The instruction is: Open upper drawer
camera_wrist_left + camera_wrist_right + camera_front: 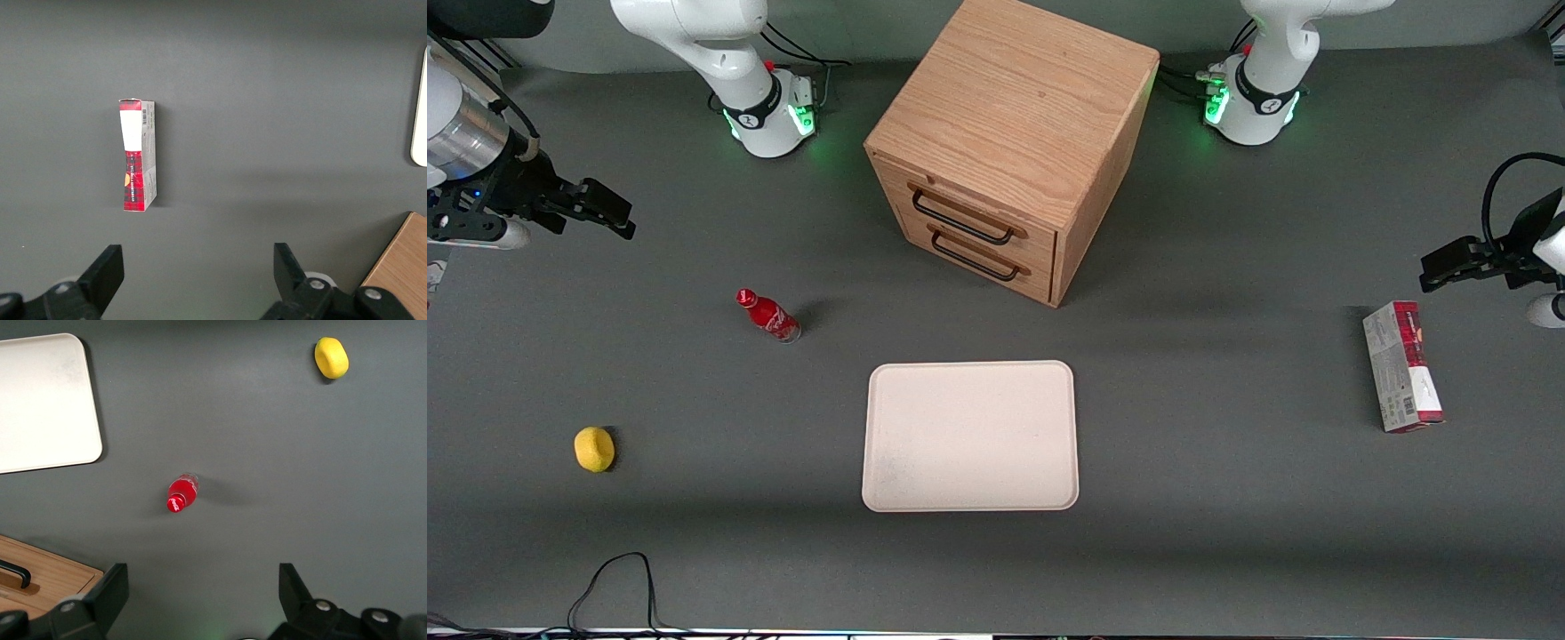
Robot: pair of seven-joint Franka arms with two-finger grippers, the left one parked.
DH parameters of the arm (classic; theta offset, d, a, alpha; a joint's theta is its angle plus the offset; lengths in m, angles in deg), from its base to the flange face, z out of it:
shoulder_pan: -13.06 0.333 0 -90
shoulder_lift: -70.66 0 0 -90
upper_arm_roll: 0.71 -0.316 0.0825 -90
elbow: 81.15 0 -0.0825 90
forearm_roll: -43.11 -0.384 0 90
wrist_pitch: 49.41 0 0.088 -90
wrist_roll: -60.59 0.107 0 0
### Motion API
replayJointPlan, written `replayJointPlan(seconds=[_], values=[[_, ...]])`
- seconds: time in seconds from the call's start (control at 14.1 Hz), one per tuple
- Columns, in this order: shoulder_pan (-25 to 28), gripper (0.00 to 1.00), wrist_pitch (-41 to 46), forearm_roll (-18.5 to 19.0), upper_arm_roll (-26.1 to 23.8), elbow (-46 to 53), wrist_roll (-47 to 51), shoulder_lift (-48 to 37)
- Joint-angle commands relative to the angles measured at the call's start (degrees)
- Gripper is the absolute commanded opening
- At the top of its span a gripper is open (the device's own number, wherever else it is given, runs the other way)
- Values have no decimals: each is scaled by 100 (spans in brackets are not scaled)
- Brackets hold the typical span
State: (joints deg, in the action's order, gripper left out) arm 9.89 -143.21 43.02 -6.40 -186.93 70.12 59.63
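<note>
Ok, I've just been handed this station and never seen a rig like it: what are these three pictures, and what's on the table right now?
You are looking at two white robot arms bolted to a grey table. The wide picture faces them from the front; the other two come from cameras on each arm's wrist, looking down past the fingers.

The working arm's black two-finger gripper hangs open and empty above the table at its own end, well away from the light oak cabinet. Its upper drawer, with a long thin black bar handle, is shut, as is the lower drawer.

Nearer the front camera lie a pale rectangular tray, a small red bottle and a yellow rounded lump. A red and grey carton lies toward the parked arm's end.
</note>
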Motion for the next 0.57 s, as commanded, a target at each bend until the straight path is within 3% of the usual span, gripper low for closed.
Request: replayJointPlan(seconds=[0.0,0.35,0.49], values=[[35,100,-52,71,24,-13,-83,-74],[53,100,-43,-17,-90,758,-47,601],[53,100,-43,-52,-458,1084,-21,848]])
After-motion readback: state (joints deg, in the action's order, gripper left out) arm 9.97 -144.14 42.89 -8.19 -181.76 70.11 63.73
